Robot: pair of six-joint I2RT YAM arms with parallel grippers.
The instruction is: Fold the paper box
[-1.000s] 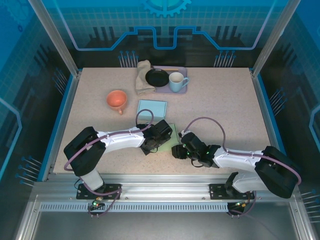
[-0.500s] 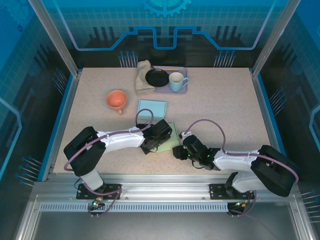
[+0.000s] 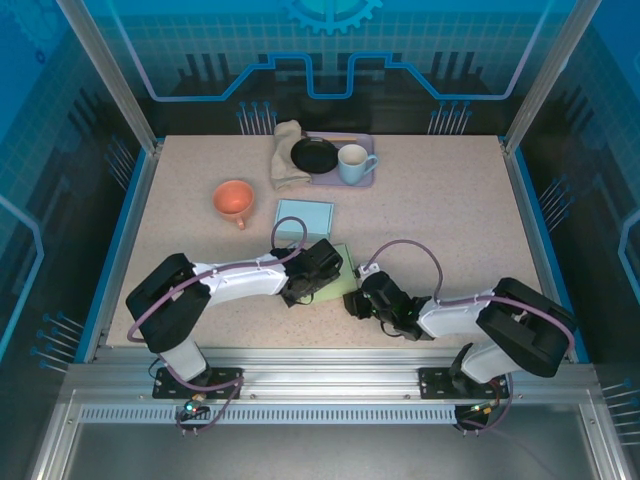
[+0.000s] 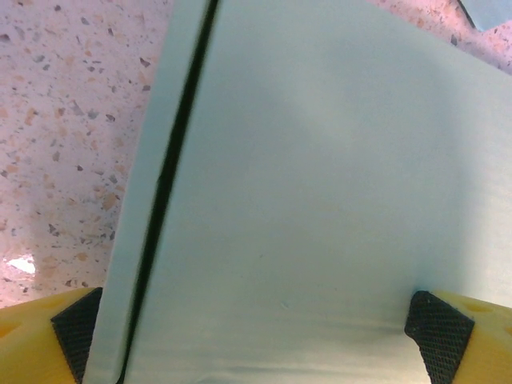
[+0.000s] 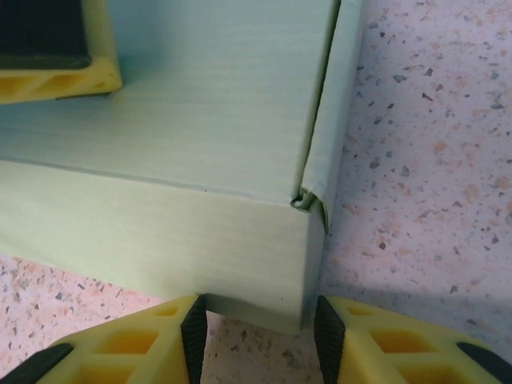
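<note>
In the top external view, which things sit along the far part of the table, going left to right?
Orange cup → beige cloth → black plate → white mug. The plate and mug sit on a purple tray.

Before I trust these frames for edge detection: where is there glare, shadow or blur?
Left wrist view: the pale green paper box is soft and featureless up close, with a small glare spot on the table. Right wrist view: the box corner is sharp, and a shadow falls on the table to its right. Top external view: evenly lit, arms shading the box.
</note>
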